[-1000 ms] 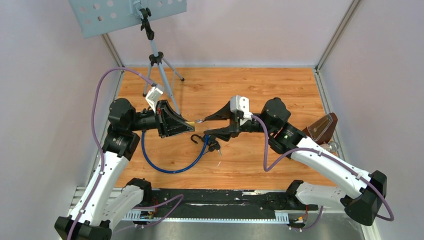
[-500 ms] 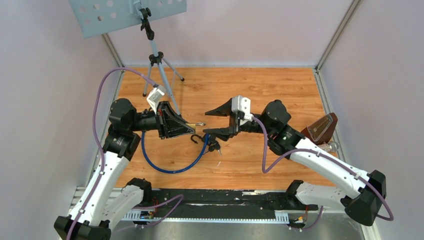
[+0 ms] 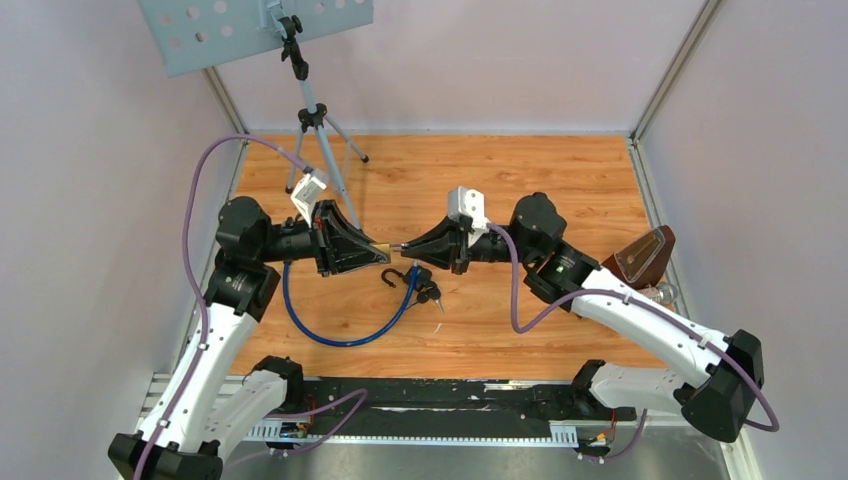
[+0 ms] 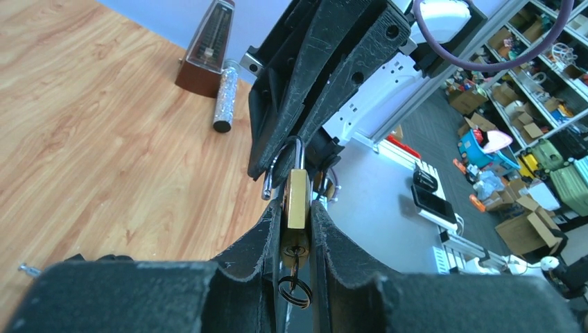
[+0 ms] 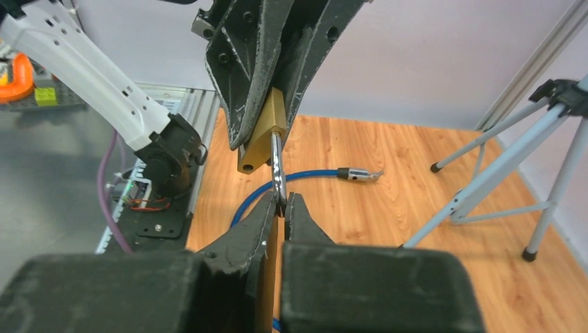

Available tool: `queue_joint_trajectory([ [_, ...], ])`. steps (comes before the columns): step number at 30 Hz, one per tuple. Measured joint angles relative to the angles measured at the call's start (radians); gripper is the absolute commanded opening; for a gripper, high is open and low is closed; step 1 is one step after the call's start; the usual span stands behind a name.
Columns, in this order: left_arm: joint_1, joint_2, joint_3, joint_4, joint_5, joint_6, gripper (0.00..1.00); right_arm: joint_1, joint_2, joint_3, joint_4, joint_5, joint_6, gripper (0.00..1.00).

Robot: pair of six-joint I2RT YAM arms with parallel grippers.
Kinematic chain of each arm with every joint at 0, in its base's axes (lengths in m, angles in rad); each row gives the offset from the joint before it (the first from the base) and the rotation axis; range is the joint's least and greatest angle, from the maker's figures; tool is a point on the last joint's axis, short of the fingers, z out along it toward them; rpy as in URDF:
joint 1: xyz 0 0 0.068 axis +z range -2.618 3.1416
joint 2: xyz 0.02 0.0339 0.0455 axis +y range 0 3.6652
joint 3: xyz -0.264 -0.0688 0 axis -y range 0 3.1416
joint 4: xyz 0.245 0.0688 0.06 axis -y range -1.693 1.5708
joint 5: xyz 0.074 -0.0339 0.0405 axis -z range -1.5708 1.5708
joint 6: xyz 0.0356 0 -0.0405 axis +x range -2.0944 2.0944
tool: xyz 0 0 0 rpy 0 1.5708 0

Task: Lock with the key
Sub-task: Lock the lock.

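My left gripper is shut on a brass padlock, held level above the table. In the left wrist view the padlock sits clamped between my fingers. A key is in its keyhole, and a dark ring hangs from the key. My right gripper meets it from the right and is shut on the steel shackle. The right fingertips pinch the shackle's bend just right of the padlock body.
A blue cable loops on the wood under the grippers, with a dark hooked thing and keys at its end. A metronome and a silver cylinder lie at the right edge. A tripod stands back left.
My right gripper, open around the shackle before, has moved slightly left and shut on it. The left gripper and padlock have stayed in place.
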Motion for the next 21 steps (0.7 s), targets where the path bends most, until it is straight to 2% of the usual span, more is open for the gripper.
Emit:
queue_joint_trajectory([
  [8, -0.001, -0.055, 0.002, 0.026, -0.053, 0.065, 0.0, 0.0, 0.033, 0.117, -0.126, -0.034, 0.21, 0.0],
  [14, 0.0, -0.058, 0.002, 0.054, -0.057, 0.095, 0.0, -0.003, 0.051, 0.15, -0.147, -0.051, 0.353, 0.0],
  [21, 0.003, -0.015, 0.002, 0.077, -0.033, 0.095, 0.0, -0.013, 0.067, 0.15, -0.142, -0.051, 0.444, 0.0],
])
